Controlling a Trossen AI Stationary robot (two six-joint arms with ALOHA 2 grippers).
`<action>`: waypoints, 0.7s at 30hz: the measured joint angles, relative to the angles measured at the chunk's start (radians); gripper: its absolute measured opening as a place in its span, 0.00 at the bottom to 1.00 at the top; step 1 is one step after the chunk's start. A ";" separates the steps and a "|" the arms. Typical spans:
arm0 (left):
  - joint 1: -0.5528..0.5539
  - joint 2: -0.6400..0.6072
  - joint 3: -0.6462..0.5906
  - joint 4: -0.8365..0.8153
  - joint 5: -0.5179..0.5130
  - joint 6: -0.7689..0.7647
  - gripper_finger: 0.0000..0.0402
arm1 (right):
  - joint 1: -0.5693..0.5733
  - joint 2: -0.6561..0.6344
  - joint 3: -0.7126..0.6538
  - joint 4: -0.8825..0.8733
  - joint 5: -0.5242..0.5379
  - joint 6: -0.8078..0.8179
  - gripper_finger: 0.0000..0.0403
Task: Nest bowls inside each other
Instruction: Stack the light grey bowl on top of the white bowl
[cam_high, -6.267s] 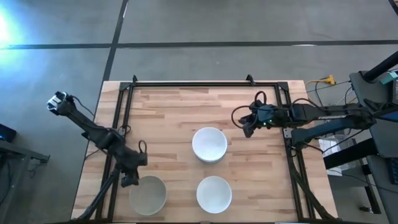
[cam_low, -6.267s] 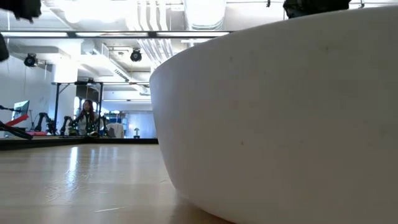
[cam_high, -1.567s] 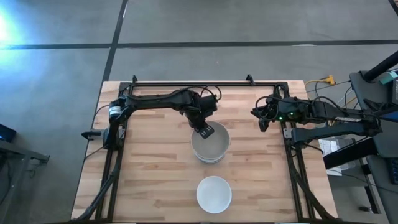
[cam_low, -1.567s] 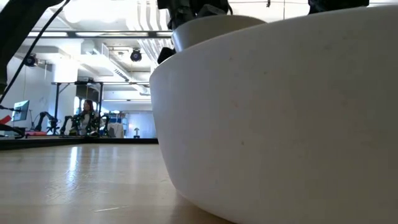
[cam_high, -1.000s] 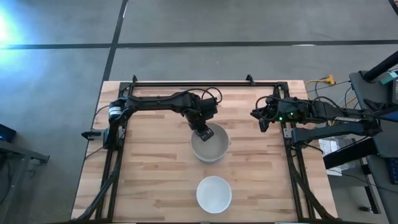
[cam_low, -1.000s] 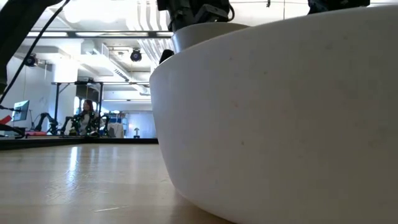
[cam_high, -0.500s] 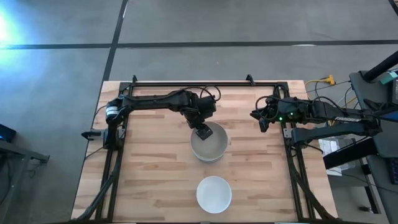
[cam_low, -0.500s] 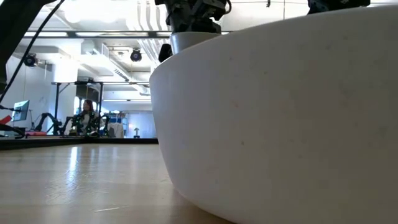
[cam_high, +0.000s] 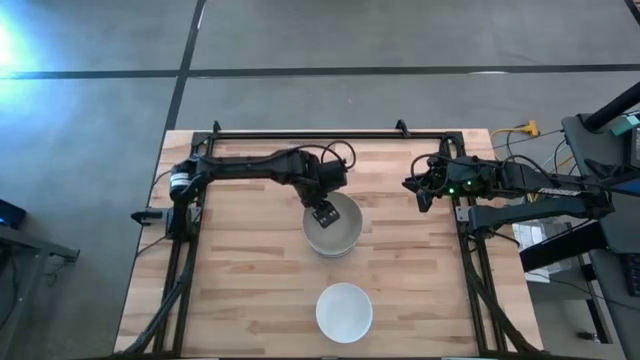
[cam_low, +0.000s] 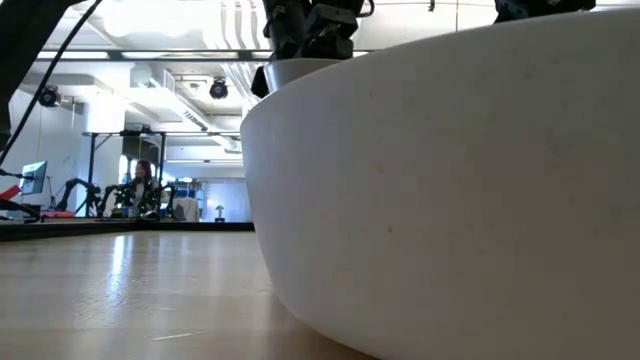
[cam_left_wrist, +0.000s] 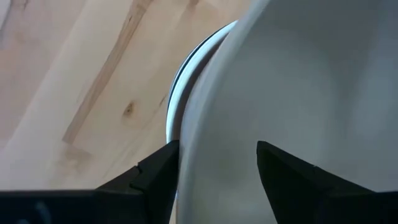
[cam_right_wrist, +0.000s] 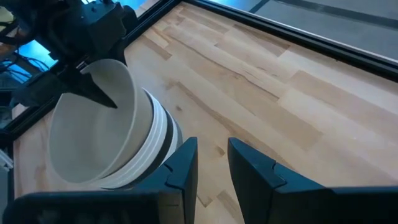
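Note:
A stack of white bowls (cam_high: 336, 240) stands on its base at the table's middle. A pale grey bowl (cam_right_wrist: 93, 134) sits tilted in the top of the stack. My left gripper (cam_high: 322, 212) is over the stack's far left rim, open around that bowl's rim. A single white bowl (cam_high: 344, 311) rests on its base near the near edge and fills the low view (cam_low: 450, 190). My right gripper (cam_high: 424, 192) hovers by the right rail with a narrow gap between its fingers (cam_right_wrist: 186, 163), touching nothing. My left gripper is open around the grey bowl's far left rim (cam_left_wrist: 208, 124), one finger inside the bowl (cam_left_wrist: 292, 180) and one outside (cam_left_wrist: 155, 180). The fingers come from above, slanting down. The bowl is tilted, its side at the gripper higher and its lower part inside the stack.
Black frame rails (cam_high: 300, 135) run along the far, left and right sides of the wooden table. Bare wood lies left of the stack and between the stack and the near bowl. A person (cam_low: 140, 185) sits far back in the room.
My left gripper has moved from the table's near left to its middle, now open around the grey bowl's rim. The bowl has been carried from the near left onto the stack. My right arm has drawn back a little to the right.

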 joint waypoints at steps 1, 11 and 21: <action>-0.001 0.000 0.000 -0.001 -0.010 0.000 0.49 | 0.000 0.000 0.000 0.000 0.000 0.000 0.21; -0.001 -0.005 0.072 -0.105 -0.108 -0.011 0.49 | 0.000 0.000 0.000 0.000 -0.023 -0.006 0.21; 0.001 -0.006 0.093 -0.164 -0.174 -0.010 0.49 | 0.000 0.000 -0.009 -0.002 -0.023 -0.024 0.21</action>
